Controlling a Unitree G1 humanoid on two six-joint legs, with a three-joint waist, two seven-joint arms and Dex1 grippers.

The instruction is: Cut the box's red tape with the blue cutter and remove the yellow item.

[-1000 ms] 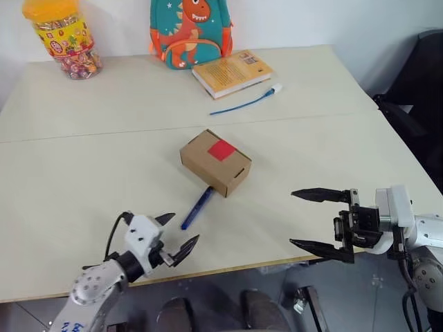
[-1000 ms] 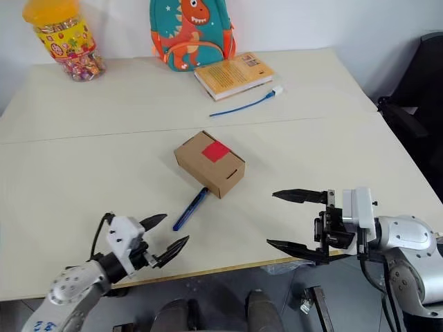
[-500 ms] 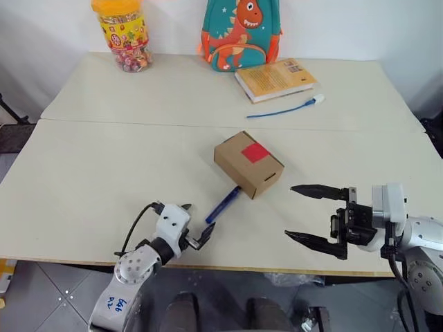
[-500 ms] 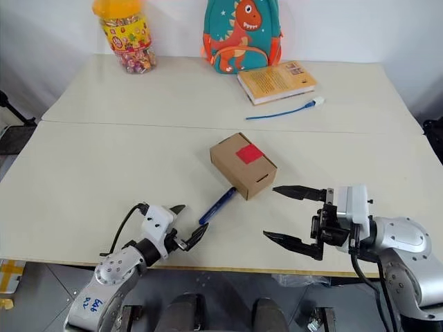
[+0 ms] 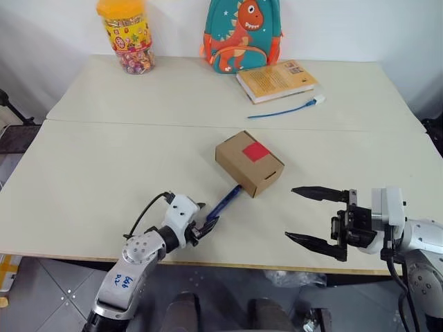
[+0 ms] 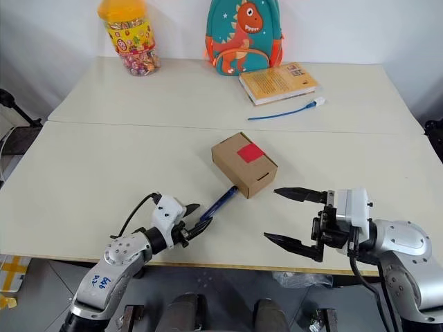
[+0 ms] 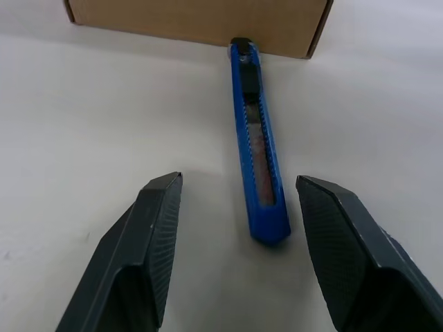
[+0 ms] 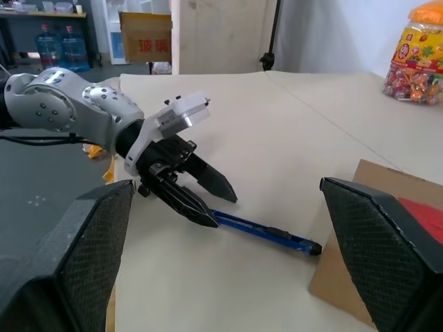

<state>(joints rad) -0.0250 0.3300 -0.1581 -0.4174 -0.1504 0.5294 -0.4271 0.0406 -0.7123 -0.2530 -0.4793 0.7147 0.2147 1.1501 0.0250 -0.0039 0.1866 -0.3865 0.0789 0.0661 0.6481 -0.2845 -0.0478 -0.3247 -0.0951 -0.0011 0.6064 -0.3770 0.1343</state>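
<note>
The brown cardboard box (image 5: pixel 249 163) lies mid-table with the red tape (image 5: pixel 256 151) square on its top. The blue cutter (image 5: pixel 223 204) lies flat on the table, its far end touching the box's near side. My left gripper (image 5: pixel 205 225) is low at the cutter's near end. In the left wrist view its fingers (image 7: pixel 149 235) stand open on either side of the cutter (image 7: pixel 259 149) with gaps, not touching it. My right gripper (image 5: pixel 291 213) hovers wide open, right of the box, holding nothing. The yellow item is out of view.
Along the table's far edge stand a yellow-lidded candy jar (image 5: pixel 127 34) and a dinosaur backpack (image 5: pixel 241 31). A yellow-orange book (image 5: pixel 275 78) and a thin blue cable (image 5: pixel 284 109) lie in front of the backpack. The table's front edge runs just under both grippers.
The camera view shifted early on. My left gripper has moved forward to the cutter's near end and its fingers have narrowed around it. The right gripper has moved a little nearer the box.
</note>
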